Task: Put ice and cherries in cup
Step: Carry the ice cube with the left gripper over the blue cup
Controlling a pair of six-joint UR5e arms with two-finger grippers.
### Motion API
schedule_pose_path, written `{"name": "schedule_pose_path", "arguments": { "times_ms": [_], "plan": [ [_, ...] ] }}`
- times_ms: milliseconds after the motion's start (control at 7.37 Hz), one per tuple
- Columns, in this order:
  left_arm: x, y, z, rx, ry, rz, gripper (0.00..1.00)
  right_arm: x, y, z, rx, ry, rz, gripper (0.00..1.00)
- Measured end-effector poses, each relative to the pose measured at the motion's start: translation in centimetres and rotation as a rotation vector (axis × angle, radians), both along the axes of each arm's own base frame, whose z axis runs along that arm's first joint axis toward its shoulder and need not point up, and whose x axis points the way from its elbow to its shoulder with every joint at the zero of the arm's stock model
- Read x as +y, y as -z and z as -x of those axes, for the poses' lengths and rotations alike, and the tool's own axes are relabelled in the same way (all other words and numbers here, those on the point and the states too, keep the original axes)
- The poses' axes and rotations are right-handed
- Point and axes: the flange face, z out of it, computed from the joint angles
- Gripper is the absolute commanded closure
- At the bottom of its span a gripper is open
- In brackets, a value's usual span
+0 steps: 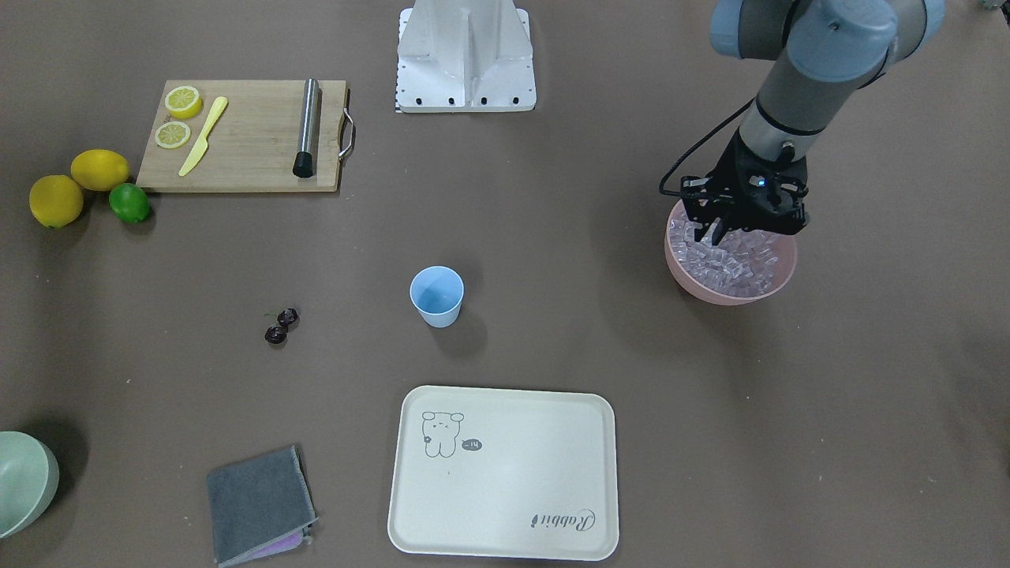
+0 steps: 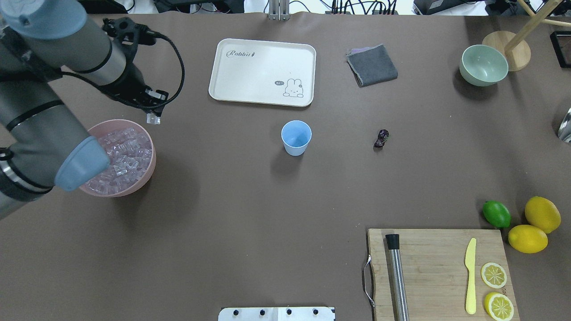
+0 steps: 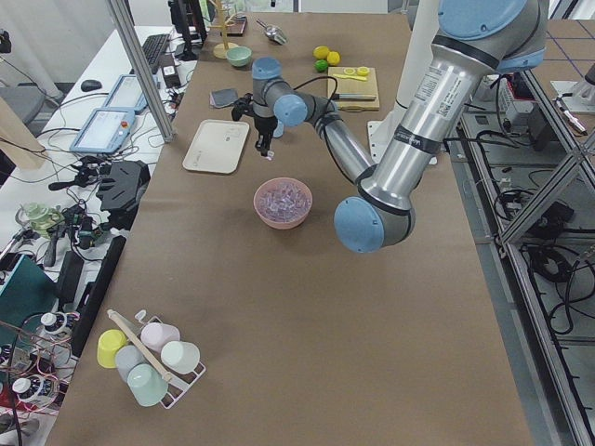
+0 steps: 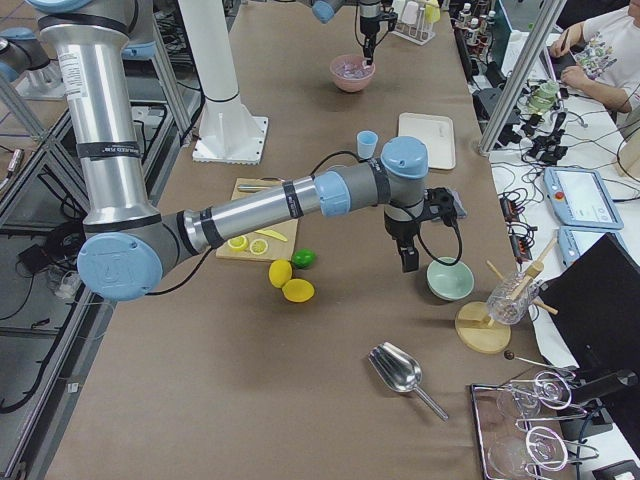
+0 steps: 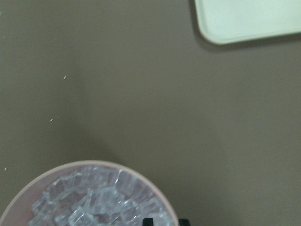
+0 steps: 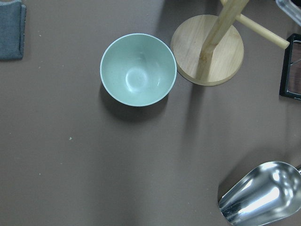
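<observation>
The light blue cup [image 1: 436, 296] stands upright mid-table and also shows in the overhead view [image 2: 296, 137]. The two dark cherries [image 1: 280, 326] lie on the table beside it, apart from it, and show in the overhead view [image 2: 382, 138]. A pink bowl [image 1: 730, 296] holds many clear ice cubes [image 1: 726, 260]. My left gripper [image 2: 153, 118] moves high above the table beside the bowl, shut on one ice cube. My right gripper [image 4: 408, 258] hovers near a pale green bowl [image 4: 449, 279], far from the cup. I cannot tell whether it is open or shut.
A cream tray [image 1: 505, 473] and a grey cloth [image 1: 260, 505] lie beyond the cup. A cutting board [image 1: 245, 134] carries lemon slices, a yellow knife and a metal cylinder. Lemons and a lime [image 1: 129, 203] sit beside it. A metal scoop [image 6: 263, 195] and a wooden stand [image 6: 207, 49] are near the green bowl.
</observation>
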Motion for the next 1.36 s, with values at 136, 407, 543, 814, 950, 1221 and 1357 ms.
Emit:
{"name": "schedule_pose_path", "arguments": {
  "times_ms": [136,407,543,814,950,1221,1357],
  "plan": [
    [-1.4,2.8,-1.8,0.021,0.018,0.011,1.0,0.0,0.0,0.0,0.0,0.0,0.001,0.0],
    [-2.3,7.5,-7.5,0.098,0.061,0.062,1.0,0.0,0.1,0.1,-0.002,-0.001,0.001,0.0],
    [-2.6,8.8,-10.0,0.127,0.073,0.082,1.0,0.1,0.3,0.1,-0.004,-0.004,0.0,0.0],
    [-1.3,11.3,-14.9,0.161,0.124,0.106,1.0,0.3,1.1,0.1,-0.007,-0.006,-0.014,0.0],
    [0.4,12.6,-17.3,0.167,0.152,0.104,1.0,0.5,1.7,0.1,-0.007,-0.006,-0.026,0.0],
    [2.9,14.7,-20.3,0.183,0.19,0.083,1.0,1.4,1.1,-0.1,-0.006,-0.003,-0.019,0.0],
    [3.2,15.1,-20.7,0.187,0.196,0.071,1.0,2.0,0.4,-0.3,-0.005,-0.004,-0.009,0.0]
  ]
}}
